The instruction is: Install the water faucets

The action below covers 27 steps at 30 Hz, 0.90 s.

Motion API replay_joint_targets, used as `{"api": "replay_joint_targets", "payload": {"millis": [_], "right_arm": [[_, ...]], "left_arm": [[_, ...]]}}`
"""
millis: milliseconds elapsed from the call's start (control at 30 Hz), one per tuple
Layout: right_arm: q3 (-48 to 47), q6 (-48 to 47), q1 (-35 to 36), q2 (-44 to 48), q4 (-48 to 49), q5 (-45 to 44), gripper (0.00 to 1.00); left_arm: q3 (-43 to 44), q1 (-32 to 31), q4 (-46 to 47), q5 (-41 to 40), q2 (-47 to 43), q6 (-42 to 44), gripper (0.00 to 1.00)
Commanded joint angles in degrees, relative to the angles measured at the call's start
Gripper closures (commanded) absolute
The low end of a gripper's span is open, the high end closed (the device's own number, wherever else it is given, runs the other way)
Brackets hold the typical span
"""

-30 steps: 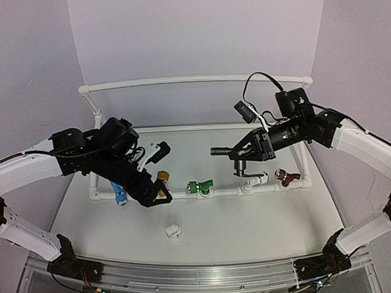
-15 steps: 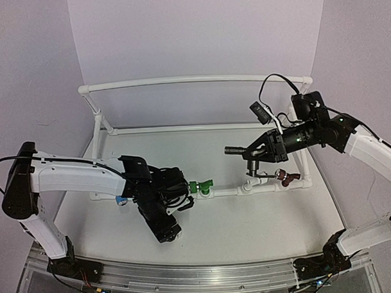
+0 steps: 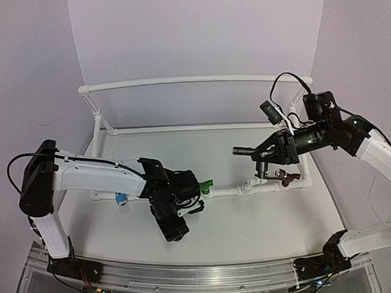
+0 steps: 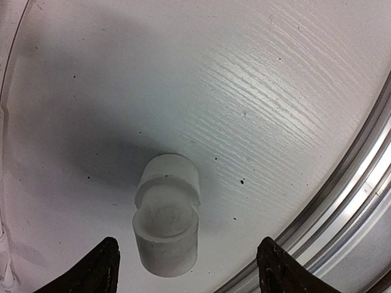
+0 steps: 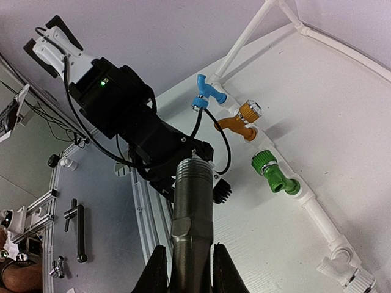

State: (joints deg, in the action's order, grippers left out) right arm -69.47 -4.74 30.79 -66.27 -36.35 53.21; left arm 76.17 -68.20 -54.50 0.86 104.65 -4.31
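My right gripper (image 3: 267,152) is shut on the dark grey metal faucet (image 3: 247,150) and holds it level above the white pipe rail (image 3: 226,192). In the right wrist view the faucet's threaded end (image 5: 192,183) sticks out from between my closed fingers (image 5: 186,268). My left gripper (image 3: 175,232) points down at the table in front of the rail. It is open (image 4: 186,271), with a small white plastic fitting (image 4: 166,213) lying on the table between and just beyond the fingertips. Blue (image 5: 208,91), gold (image 5: 241,119) and green (image 5: 272,168) faucets sit on the rail.
A white faucet (image 3: 256,181) and a maroon one (image 3: 286,177) sit at the rail's right end, under my right gripper. A white pipe frame (image 3: 193,80) runs along the back. An aluminium rail (image 4: 360,183) edges the table front, close to the fitting.
My left arm has swung from above the rail down to the front, over the white fitting. My right gripper has carried the grey faucet a little to the right.
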Motion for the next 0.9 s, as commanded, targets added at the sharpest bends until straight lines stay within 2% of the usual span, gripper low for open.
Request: {"api": "replay_joint_targets", "payload": {"millis": [0,267,600,867], "right_arm": [[-1.6,-1.1,-0.3,1.4,-0.2,0.0,1.00],[-1.2,-1.3,-0.6,2.0,-0.7,0.3,1.00],[-1.4,-2.0,-0.7,1.5,-1.1,0.8,1.00],[-3.1,-3.9,-0.7,-0.2,-2.4,0.7,1.00]], "left_arm": [[1.0,0.5,2.9,2.0,1.5,2.0,0.24],[0.0,2.0,4.6,3.5,3.9,3.2,0.31],[-0.6,3.1,3.5,3.2,6.1,3.8,0.47],[-0.1,3.1,3.2,3.5,6.0,3.9,0.73]]}}
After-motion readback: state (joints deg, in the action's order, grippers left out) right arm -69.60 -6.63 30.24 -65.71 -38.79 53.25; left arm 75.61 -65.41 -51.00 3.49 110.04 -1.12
